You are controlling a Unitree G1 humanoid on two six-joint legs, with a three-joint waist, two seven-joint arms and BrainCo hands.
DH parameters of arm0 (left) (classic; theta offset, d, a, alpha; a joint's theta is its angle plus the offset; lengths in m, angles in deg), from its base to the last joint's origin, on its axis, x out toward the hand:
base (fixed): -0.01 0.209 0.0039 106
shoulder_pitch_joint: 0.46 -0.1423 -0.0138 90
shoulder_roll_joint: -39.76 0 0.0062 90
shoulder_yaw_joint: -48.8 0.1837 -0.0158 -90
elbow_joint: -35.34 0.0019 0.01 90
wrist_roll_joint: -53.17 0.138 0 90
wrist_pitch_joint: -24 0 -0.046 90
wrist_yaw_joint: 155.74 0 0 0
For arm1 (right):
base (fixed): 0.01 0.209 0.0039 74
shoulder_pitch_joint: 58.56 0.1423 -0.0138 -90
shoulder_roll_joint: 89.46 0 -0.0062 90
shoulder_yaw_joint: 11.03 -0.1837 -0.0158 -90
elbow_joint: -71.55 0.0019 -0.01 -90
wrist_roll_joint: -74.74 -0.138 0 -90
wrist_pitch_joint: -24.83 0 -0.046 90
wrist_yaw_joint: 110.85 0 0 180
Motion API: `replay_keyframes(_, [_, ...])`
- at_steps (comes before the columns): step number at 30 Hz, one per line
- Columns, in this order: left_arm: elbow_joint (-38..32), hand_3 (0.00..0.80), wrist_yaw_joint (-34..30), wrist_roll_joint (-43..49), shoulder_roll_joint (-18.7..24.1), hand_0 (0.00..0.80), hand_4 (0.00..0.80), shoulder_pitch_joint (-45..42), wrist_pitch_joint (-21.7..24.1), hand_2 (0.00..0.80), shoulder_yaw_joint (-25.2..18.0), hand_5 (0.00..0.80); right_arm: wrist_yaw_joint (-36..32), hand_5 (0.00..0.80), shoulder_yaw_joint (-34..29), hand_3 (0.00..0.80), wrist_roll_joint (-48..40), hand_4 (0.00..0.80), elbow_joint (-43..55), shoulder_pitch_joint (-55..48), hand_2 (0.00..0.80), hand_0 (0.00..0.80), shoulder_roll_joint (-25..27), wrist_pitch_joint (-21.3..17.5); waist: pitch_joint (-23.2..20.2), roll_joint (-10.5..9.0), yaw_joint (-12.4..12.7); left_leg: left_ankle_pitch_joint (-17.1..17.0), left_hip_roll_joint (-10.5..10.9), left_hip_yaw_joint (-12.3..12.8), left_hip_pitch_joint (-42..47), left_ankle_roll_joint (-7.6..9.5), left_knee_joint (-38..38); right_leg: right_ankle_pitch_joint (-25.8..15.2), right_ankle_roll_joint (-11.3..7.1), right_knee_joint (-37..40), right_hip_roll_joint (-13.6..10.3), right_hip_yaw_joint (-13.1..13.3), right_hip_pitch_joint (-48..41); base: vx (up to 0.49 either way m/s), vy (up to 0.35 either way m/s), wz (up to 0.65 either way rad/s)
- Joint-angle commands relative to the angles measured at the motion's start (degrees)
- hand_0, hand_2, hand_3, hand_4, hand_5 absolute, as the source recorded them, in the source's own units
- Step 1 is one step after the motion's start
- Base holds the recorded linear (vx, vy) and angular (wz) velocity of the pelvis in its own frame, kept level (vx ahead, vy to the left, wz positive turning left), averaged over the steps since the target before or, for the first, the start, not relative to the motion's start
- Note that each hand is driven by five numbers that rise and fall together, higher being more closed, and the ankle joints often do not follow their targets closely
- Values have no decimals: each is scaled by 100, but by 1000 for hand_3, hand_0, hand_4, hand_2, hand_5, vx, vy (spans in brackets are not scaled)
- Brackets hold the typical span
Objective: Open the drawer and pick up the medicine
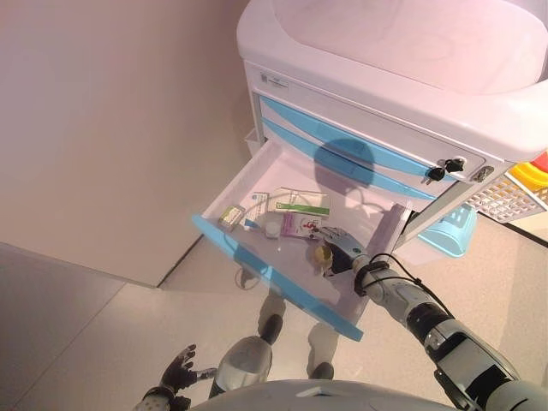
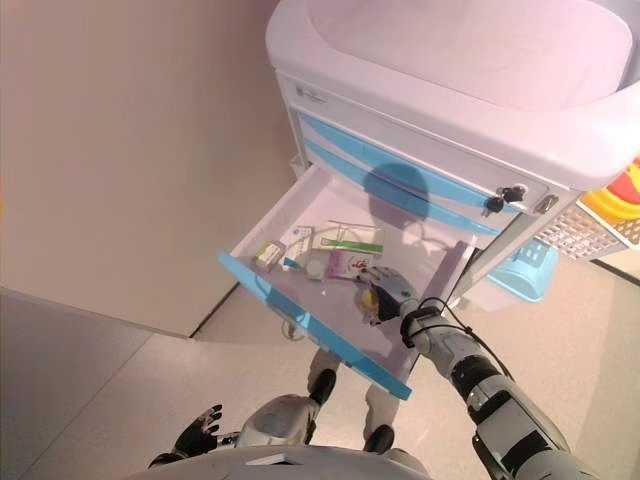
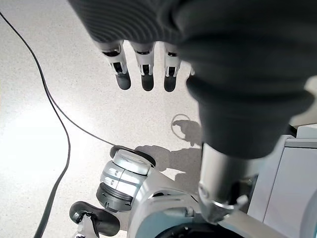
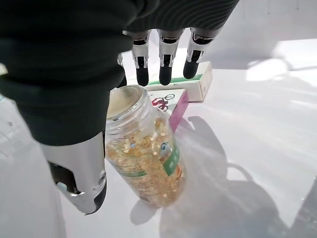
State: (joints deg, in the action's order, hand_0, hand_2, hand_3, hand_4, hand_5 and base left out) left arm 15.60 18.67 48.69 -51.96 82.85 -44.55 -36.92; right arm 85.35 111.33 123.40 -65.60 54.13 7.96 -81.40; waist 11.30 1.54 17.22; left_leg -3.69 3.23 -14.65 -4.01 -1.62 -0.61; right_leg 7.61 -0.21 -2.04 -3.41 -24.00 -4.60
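Right hand over the pill bottle in the open drawer; left hand idle at the robot's side.

The cart's drawer (image 1: 257, 184) is pulled out, its blue front (image 1: 274, 276) toward the robot. From the head views the right hand (image 1: 341, 248) reaches in near the drawer's right wall, mostly covering the bottle (image 1: 323, 254). Only the right wrist view shows the detail: a clear bottle (image 4: 143, 153) of yellow capsules stands on the drawer floor between thumb (image 4: 79, 173) and straight fingers (image 4: 166, 64), not yet gripped. Beyond lie a pink box (image 4: 171, 104) and a green-and-white box (image 4: 195, 82). The left hand (image 1: 175, 372) hangs loose, fingers relaxed and holding nothing, as its wrist view confirms.
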Motion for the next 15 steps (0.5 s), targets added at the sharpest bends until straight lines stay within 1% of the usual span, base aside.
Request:
replay_keyframes(1, [-13,0,19,-2,-7,0,0,37,162,0,211,0,202,0,103,0,23,0,187,150,0,0,32,-4,-73,19,57,452,475,39,-141,325,-136,-103,-215,-507,-388,194,456,0,0,0])
replay_keyframes(8, [-49,0,-7,8,4,0,0,39,159,0,242,0,208,0,59,0,9,0,178,124,0,0,56,110,-37,34,53,452,485,22,-158,322,-164,-103,-212,-530,-395,187,470,0,0,0])
replay_keyframes(9, [-45,0,0,17,-4,0,0,41,163,0,247,0,222,66,51,66,14,66,154,121,66,66,54,123,-30,32,54,455,487,20,-159,323,-170,-102,-210,-531,-396,185,467,0,0,0])
replay_keyframes(10, [-39,0,8,26,-8,0,0,48,163,0,257,0,249,405,50,405,15,405,109,121,405,405,35,159,-30,34,57,454,487,19,-158,321,-170,-105,-212,-529,-399,181,463,0,0,0])
replay_keyframes(12, [-48,0,26,16,-14,0,0,56,159,0,275,0,267,508,49,508,41,508,96,123,508,508,21,197,-17,37,54,447,486,21,-161,324,-162,-109,-211,-525,-396,189,465,0,0,0])
replay_keyframes(13, [-46,0,24,18,-12,0,0,61,157,0,269,0,258,602,37,602,56,602,104,120,602,602,27,191,-14,37,49,451,487,24,-159,327,-163,-107,-211,-528,-396,192,467,0,0,0])
replay_keyframes(14, [-44,0,34,10,-16,0,0,65,163,0,277,0,263,800,38,800,61,800,115,112,800,800,26,189,-11,37,43,449,488,28,-161,329,-162,-109,-214,-529,-396,197,472,0,0,0])
replay_keyframes(15, [-49,0,38,9,-16,0,0,59,165,0,278,0,265,800,37,800,81,800,126,111,800,800,21,196,-13,35,42,450,486,32,-163,329,-166,-109,-214,-531,-397,200,473,0,0,0])
